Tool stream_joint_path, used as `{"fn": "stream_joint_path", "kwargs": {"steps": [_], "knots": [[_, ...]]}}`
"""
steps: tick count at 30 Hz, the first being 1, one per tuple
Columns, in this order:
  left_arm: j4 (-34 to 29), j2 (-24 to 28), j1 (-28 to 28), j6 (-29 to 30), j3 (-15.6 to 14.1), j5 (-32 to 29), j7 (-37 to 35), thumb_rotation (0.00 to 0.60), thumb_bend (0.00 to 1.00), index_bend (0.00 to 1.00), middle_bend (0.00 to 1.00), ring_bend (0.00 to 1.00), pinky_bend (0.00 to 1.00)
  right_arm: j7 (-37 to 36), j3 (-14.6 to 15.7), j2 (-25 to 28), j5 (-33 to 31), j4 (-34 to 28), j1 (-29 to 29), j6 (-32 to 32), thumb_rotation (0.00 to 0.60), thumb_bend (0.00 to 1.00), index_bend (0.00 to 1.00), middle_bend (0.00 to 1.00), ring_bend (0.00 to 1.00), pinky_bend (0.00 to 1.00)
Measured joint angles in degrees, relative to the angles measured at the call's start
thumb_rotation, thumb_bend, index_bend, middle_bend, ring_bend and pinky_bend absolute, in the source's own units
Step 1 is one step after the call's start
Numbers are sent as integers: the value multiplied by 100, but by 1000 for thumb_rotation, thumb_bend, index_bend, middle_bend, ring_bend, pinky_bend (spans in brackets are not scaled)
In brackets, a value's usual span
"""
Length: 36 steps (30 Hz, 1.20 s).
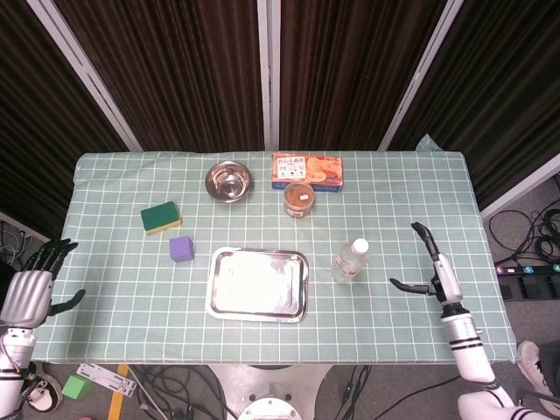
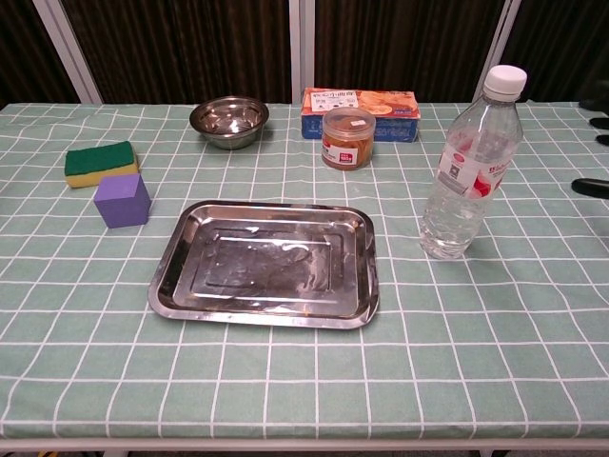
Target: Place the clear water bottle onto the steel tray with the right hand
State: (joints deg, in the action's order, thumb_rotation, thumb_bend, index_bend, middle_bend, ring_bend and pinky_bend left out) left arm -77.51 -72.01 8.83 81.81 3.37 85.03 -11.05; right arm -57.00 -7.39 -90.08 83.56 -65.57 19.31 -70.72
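Note:
A clear water bottle (image 1: 350, 261) (image 2: 469, 171) with a white cap stands upright on the checked cloth, just right of the steel tray (image 1: 258, 283) (image 2: 265, 264). The tray holds nothing. My right hand (image 1: 434, 267) hovers over the table to the right of the bottle, turned edge-on, fingers spread, a clear gap from the bottle; only its fingertips (image 2: 592, 187) show at the right edge of the chest view. My left hand (image 1: 31, 289) hangs open off the table's left edge.
At the back stand a steel bowl (image 1: 228, 181), a small brown jar (image 1: 298, 199) and an orange snack box (image 1: 307, 170). A green sponge (image 1: 161, 216) and a purple cube (image 1: 181, 248) lie left of the tray.

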Motion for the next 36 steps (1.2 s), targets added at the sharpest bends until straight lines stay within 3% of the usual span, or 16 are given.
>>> {"fn": "stream_joint_path", "kwargs": {"steps": [6, 20, 26, 36], "knots": [[9, 36, -7, 13, 0, -4, -5, 600, 248, 185, 207, 110, 192, -444, 48, -693, 64, 775, 300, 404, 600, 0, 0, 44, 0, 0], [135, 15, 30, -71, 23, -65, -35, 600, 249, 185, 207, 109, 192, -467, 41, -1079, 188, 1086, 876, 901, 600, 0, 0, 61, 0, 0], [210, 5, 27, -117, 25, -116, -68, 600, 249, 185, 207, 110, 192, -376, -29, -1367, 197, 1243, 1090, 965, 600, 0, 12, 151, 12, 31], [291, -22, 43, -169, 28, -144, -134, 600, 249, 185, 207, 110, 192, -160, -146, -1696, 53, 1544, 1357, 1195, 600, 24, 540, 453, 286, 326]]}}
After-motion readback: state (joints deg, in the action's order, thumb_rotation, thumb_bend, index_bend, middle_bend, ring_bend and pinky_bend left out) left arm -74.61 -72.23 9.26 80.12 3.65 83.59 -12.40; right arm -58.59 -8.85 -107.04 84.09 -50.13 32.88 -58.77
